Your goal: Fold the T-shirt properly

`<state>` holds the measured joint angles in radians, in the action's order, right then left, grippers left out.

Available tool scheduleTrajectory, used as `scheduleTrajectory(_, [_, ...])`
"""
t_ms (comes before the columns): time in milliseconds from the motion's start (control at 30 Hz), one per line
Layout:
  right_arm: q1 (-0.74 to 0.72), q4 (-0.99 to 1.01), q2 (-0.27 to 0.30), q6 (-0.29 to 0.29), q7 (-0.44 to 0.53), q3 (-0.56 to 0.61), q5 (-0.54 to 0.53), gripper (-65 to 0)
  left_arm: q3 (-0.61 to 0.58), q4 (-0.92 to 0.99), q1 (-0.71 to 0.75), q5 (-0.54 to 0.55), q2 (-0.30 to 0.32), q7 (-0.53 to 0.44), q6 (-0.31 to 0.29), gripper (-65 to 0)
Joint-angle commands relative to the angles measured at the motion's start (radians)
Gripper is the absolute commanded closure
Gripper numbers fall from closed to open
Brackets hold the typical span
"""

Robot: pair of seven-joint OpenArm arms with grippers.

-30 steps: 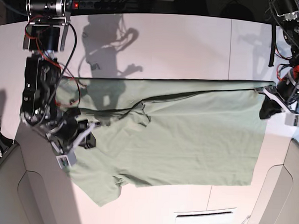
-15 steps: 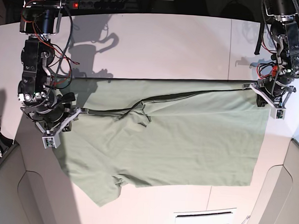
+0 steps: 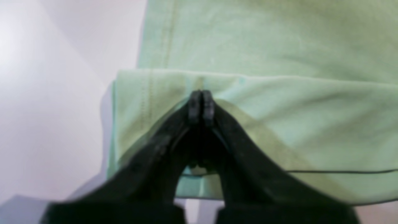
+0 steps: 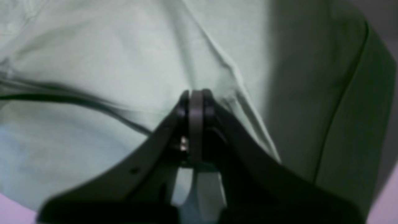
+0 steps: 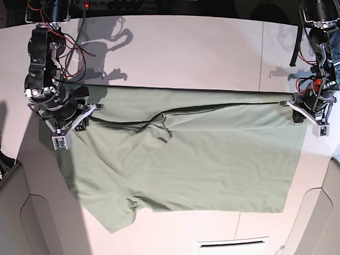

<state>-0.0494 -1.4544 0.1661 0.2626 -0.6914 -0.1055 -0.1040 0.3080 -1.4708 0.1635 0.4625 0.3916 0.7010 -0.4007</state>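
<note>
- T-shirt (image 5: 214, 157): the pale green garment lay spread across the white counter (image 5: 190, 49), filling the middle of the base view from left to right, with one sleeve trailing toward the lower left of the frame.
- A long flap along the upper edge was doubled over, its dark fold line running across the frame between the two arms.
- Left end effector (image 5: 307, 114), at the right of the base view: its jaws were pinched together on the doubled hem corner, as the left wrist view (image 3: 201, 104) showed.
- Right end effector (image 5: 74, 123), at the left of the base view: its jaws were clamped on a ridge of cloth near the shoulder; the right wrist view (image 4: 195, 107) showed fabric gathered at the tips.
- Step in hand, as judged: drawing the shirt, already folded lengthwise, toward the top of the base view.
- To do it well, both arms would need to travel together at matched height and pace, so that the held edge kept taut and straight between them.
- The folded edge should stay parallel to the far side, the sleeve tucked inside the fold.
- Risk, as judged: the slack and crease near the folded-over sleeve at centre could be trapped as a wrinkle unless tension was held until release.
</note>
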Motion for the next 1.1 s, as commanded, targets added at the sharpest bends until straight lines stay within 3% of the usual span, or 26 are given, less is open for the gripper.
scheduleTrajectory(0, [0.006,-0.008,0.008,0.003,-0.031,-0.004,0.007,0.0,-0.001,-0.002,0.009,0.002,0.008,0.068,-0.008,0.0])
scheduleTrajectory(400, [0.1,-0.123,0.02,0.006,-0.08,-0.004,0.008,0.0,0.037,-0.014,0.13,0.043,0.008,0.09,-0.03,0.0])
scheduleTrajectory(700, [0.238,-0.299,0.088,0.006,-0.147,-0.004,0.011,0.0,0.179,-0.101,0.278,0.196,0.002,0.138,-0.11,0.0])
scheduleTrajectory(1067, [0.353,-0.358,0.089,0.006,-0.194,-0.007,0.027,0.0,0.243,-0.124,0.418,0.331,-0.002,0.197,-0.15,0.0])
